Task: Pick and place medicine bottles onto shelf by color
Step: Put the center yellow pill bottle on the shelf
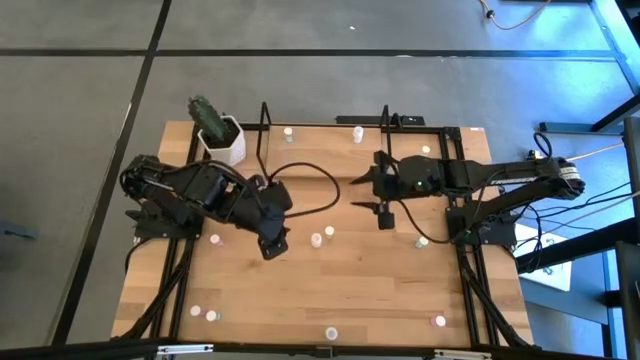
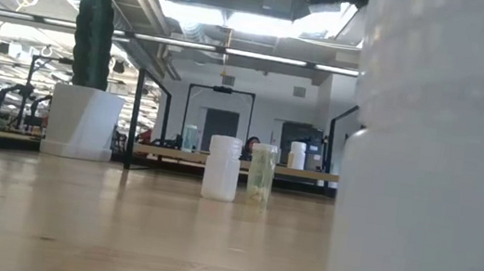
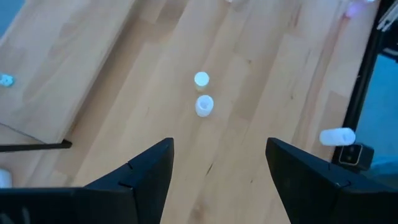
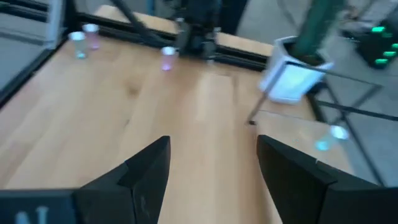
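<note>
No words or labels can be read on anything here.

The table is made of light wood boards, with black rails along its two sides. Under it is a grey floor with dark lines. Looking level across the table, the room behind is big, with bright lights and pipes on the ceiling, and other tables far back.

The left gripper hangs over the middle of the table. Its two fingers are spread apart and hold nothing. Just ahead of it, two little medicine bottles stand close together on the wood. Another small bottle sits just beside this arm.

The right gripper also hangs over the middle, facing the left one. Its fingers are apart too, and empty. A greenish bottle stands near it, on the side toward its own arm.

The wooden shelf with a thin black wire frame sits at the far edge of the table, past both grippers. A few bottles stand on it. A white pot with a green cactus stands by the shelf's end, near the left arm. More bottles are scattered along the near edge, well apart from both grippers.
</note>
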`<state>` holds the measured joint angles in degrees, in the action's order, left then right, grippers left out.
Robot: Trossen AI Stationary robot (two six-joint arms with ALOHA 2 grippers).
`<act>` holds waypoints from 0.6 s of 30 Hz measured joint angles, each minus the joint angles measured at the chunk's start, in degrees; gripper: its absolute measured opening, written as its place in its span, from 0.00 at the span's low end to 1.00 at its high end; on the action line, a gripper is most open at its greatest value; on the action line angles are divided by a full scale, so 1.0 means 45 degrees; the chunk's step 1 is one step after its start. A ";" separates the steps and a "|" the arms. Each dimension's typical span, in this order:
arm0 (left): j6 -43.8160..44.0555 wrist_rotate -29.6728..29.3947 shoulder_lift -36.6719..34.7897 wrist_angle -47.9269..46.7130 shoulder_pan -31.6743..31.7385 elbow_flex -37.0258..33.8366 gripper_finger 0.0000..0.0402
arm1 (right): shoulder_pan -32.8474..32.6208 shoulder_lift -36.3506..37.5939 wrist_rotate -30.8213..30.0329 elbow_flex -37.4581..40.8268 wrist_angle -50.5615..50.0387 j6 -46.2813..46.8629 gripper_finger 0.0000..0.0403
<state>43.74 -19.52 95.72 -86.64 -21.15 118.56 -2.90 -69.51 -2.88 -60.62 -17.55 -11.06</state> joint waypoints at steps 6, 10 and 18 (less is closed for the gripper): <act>0.0255 -0.0257 0.0000 -0.0442 -0.0096 0.0000 0.62 | 0.0122 -0.1285 0.1620 0.0000 -0.0053 -0.0792 0.60; 0.0202 -0.0259 0.0000 -0.0591 -0.0091 0.0000 0.62 | 0.0263 -0.2438 0.2403 0.0000 -0.0066 -0.1412 0.60; 0.0206 -0.0240 0.0000 -0.0751 -0.0091 0.0000 0.62 | 0.0262 -0.4167 0.2697 0.0000 0.0046 -0.1707 0.60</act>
<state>44.66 -20.60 95.72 -90.02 -21.56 118.56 -1.72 -88.26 9.26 -60.62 -17.34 -18.74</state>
